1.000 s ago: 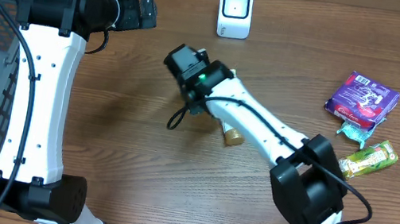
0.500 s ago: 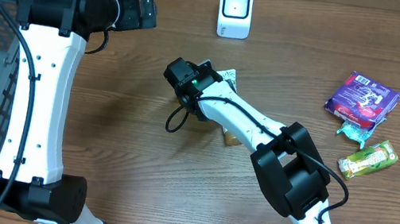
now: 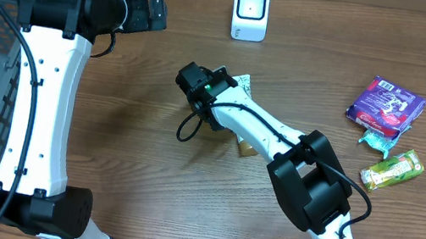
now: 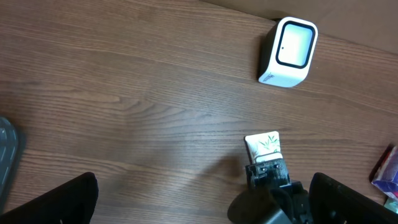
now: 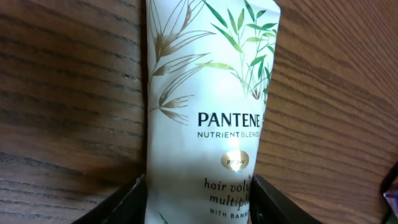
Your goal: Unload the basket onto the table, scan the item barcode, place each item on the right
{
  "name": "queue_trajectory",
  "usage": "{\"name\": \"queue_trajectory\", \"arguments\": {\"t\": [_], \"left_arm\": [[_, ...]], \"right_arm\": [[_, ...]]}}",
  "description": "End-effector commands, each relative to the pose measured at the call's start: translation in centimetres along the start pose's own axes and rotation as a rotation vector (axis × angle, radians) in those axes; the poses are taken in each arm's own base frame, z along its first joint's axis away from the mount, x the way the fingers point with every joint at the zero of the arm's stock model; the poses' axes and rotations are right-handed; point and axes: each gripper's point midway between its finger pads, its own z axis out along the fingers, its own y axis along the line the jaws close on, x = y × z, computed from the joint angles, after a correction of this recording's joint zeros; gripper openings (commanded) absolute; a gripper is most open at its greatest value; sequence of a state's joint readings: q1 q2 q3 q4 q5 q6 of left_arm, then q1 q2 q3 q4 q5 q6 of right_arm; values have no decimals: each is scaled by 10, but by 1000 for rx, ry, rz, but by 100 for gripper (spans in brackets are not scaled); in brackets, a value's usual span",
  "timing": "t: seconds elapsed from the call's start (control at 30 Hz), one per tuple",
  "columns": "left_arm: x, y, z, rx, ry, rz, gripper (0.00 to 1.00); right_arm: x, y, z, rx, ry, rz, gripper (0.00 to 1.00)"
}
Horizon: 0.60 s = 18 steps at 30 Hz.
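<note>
Barely begun — right tool [image 5: 198, 194] straddles Pantene tube [image 5: 211, 93], grip unclear; left tool [image 4: 202, 200] wide; scanner [image 3: 251, 11] at far edge of surface [image 3: 128, 166].

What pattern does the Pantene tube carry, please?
Pantene tube: green and gold leaves on white, clearest in right wrist view.

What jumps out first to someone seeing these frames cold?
The white Pantene tube fills the right wrist view. It lies on the wood table mid-scene, and the right gripper straddles it with a finger at each side. Next come the white scanner, which stands at the table's far edge, and the bright snack packets, which lie off to the right.
</note>
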State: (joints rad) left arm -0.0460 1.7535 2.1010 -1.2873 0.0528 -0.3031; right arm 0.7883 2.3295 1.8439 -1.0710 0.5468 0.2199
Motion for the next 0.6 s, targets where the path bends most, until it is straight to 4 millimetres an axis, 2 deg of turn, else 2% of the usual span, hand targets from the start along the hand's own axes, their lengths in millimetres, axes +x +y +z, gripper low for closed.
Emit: {"name": "queue_trajectory", "arguments": {"t": [0.0, 0.1, 0.2, 0.37, 0.57], "left_arm": [[-1, -5, -2, 14, -5, 26, 100], [-1, -5, -2, 14, -5, 26, 99], [-1, -5, -2, 14, -5, 26, 100], [-1, -5, -2, 14, -5, 26, 100], [-1, -5, -2, 14, -5, 26, 100]], "right_arm": [[17, 13, 9, -10, 35, -21, 52], [28, 15, 16, 19, 43, -44, 53], [34, 7, 20, 82, 44, -62, 53], [31, -5, 20, 149, 25, -67, 51], [31, -15, 18, 208, 24, -83, 24]]}}
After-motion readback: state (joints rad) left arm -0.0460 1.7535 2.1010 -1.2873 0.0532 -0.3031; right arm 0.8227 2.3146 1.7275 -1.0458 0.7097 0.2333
